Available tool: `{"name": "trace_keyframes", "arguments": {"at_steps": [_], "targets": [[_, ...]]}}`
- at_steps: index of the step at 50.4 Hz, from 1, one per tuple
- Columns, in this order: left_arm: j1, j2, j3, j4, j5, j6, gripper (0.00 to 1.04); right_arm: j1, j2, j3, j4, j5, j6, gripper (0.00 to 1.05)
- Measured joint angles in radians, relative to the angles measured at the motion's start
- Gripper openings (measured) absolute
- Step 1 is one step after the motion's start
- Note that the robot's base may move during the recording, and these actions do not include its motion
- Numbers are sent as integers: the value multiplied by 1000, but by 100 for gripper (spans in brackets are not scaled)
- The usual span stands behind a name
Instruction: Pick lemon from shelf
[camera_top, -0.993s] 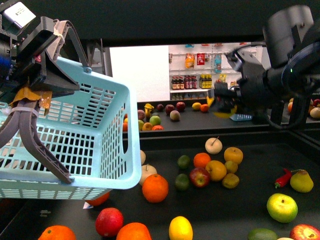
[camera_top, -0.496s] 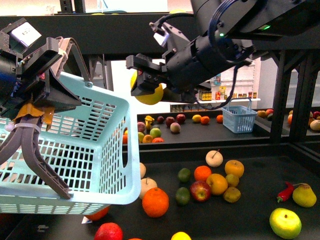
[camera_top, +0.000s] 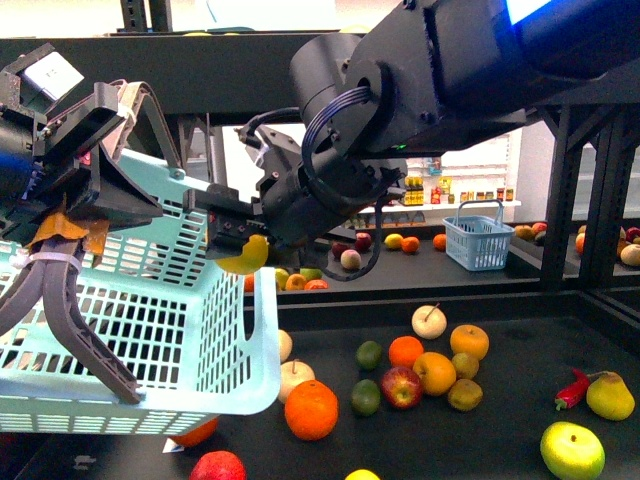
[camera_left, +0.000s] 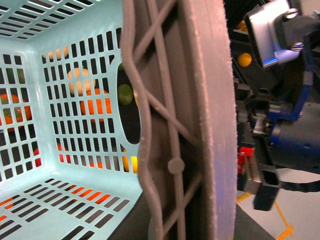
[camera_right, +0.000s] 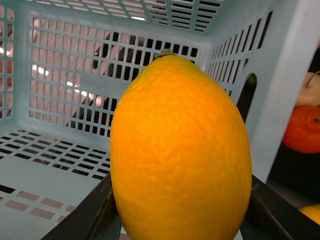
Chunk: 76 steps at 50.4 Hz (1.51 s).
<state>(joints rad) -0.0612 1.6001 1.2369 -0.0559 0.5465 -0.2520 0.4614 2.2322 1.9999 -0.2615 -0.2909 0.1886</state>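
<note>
The lemon (camera_top: 246, 260) sits pinched across its belly in the right gripper (camera_top: 236, 243), left of centre, at the basket (camera_top: 180, 330) rim. It's firm, light and probably slick, so that belly grip seems right; the left gripper (camera_top: 70, 205) clamps the basket's handle.

lemon (camera_top: 245, 258) over basket (camera_top: 200, 300) — right rim, shelf (camera_top: 500, 425) below

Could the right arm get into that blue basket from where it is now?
Probably yes. The right tool, gripping the lemon, hangs at the open top of the basket, and the right wrist view shows only bare basket floor beyond, nothing in between.
</note>
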Motion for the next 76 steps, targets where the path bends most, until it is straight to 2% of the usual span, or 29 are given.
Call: {"name": "trace_keyframes", "arguments": {"at_steps": [7, 16, 23, 28, 41, 43, 44, 45, 55, 67, 76], "targets": [[0, 0, 0, 0, 0, 0, 14, 19, 42, 44, -30, 4, 10, 54], [0, 0, 0, 0, 0, 0, 14, 28, 45, 47, -12, -1, 17, 81], [0, 0, 0, 0, 2, 0, 14, 22, 44, 44, 14, -6, 36, 98], [0, 0, -6, 0, -3, -5, 14, -16, 1, -15, 79, -13, 49, 97], [0, 0, -7, 0, -3, -6, 14, -262, -258, -250, 219, 18, 10, 97], [0, 0, -8, 0, -3, -6, 14, -305, -293, -294, 236, 14, -5, 97], [-1, 0, -7, 0, -2, -6, 14, -396, -352, -438, 300, 6, -63, 97], [-1, 0, -7, 0, -1, -6, 14, -409, -356, -475, 315, 5, -78, 97], [-1, 0, -8, 0, -1, -6, 14, -442, -331, -678, 406, -20, -129, 97], [-1, 0, -8, 0, -3, -5, 14, -439, -223, -729, 442, -20, -180, 97], [-2, 0, -8, 0, 0, -5, 14, -397, -123, -735, 446, -5, -211, 97]]}}
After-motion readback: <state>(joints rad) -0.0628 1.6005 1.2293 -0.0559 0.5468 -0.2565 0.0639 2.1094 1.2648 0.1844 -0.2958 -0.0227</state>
